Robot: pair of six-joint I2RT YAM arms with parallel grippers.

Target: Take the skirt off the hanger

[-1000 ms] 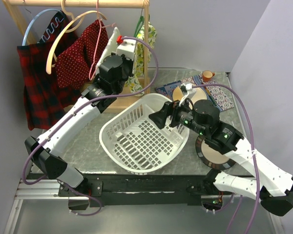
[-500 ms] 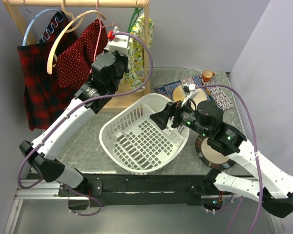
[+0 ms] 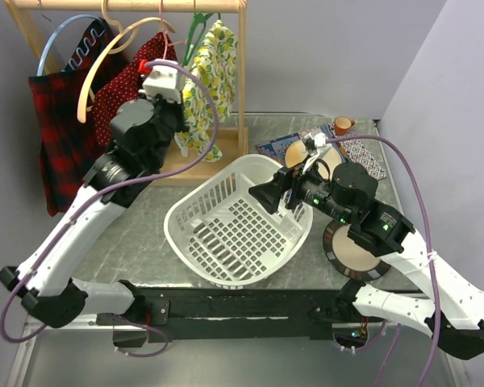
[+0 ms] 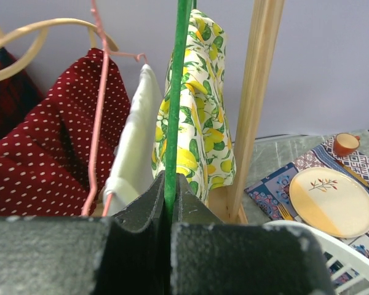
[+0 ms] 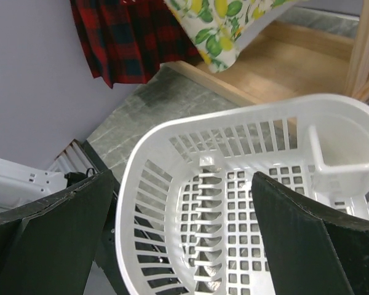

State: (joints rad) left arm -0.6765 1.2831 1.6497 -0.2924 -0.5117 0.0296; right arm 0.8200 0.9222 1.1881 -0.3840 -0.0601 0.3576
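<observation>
1. Garments are hung from a wooden rack (image 3: 242,89) at the far left of the grey table (image 3: 141,238). A red plaid garment (image 3: 60,137) is seen furthest left, and a dark red dotted garment (image 3: 117,101) is hung to its right.
2. A white laundry basket (image 3: 177,211) is set near the middle of the table. In the right wrist view, only its gridded floor and a small inner divider are seen inside it.
3. The lemon-print skirt (image 3: 208,72) is hung on a green hanger (image 4: 177,92) at the right end of the rail, just beside the rack's right post. Its hem is seen above the rack's wooden base, just behind the left end of the basket.
4. The left gripper (image 4: 170,203) is closed on the green hanger, with a straight green rod pinched between its two dark fingers. The skirt is draped just behind and to the right of that rod.
5. A white garment (image 4: 132,147) on a pink wire hanger (image 4: 98,92) is seen between the dotted garment and the skirt.
6. The right gripper (image 5: 181,203) is held at the basket's right side. Its fingers are spread wide apart, and only the basket is seen between them.
7. A dark-rimmed round plate (image 3: 355,254) is laid at the near right, partly under the right arm.
8. A beige plate (image 4: 331,200) with a small sprig motif is laid on a patterned placemat (image 4: 264,187) at the far right, and a small orange cup (image 4: 345,144) is placed beyond it.
</observation>
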